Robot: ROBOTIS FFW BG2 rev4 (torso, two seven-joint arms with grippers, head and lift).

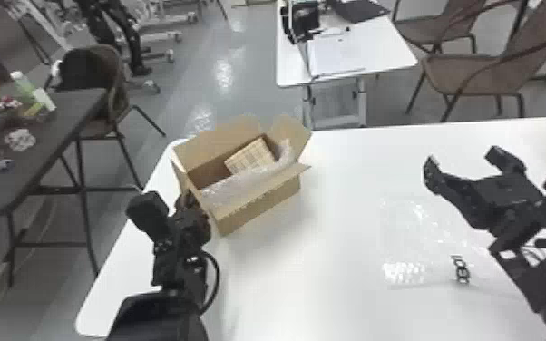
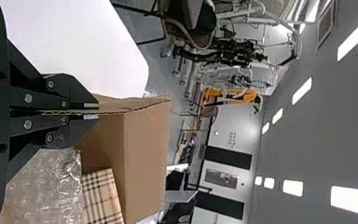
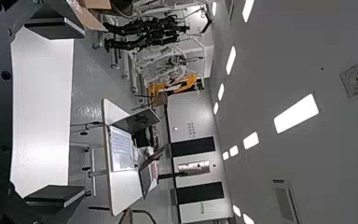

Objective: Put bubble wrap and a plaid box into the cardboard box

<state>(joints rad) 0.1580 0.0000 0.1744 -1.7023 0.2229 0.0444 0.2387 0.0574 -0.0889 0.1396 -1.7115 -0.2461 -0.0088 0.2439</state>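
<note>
Clamping the left edge of an open brown cardboard box [image 1: 258, 208], the left pincer [image 1: 190, 224] sits at the left of the white tabletop [image 1: 331, 281]. Inside that box, a beige plaid box [image 1: 248, 156] lies beyond clear, crinkled bubble wrap [image 1: 240, 183] along the near side. To the right, the right pincer [image 1: 463, 163] hangs, fingers apart, near a flat transparent plastic sheet [image 1: 408, 245].

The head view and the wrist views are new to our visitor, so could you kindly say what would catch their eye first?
Probably the open cardboard box on the left of the white table, with the plaid box and bubble wrap inside. The left gripper pinches its edge, while the right gripper gapes wide over the table's right side.
</note>
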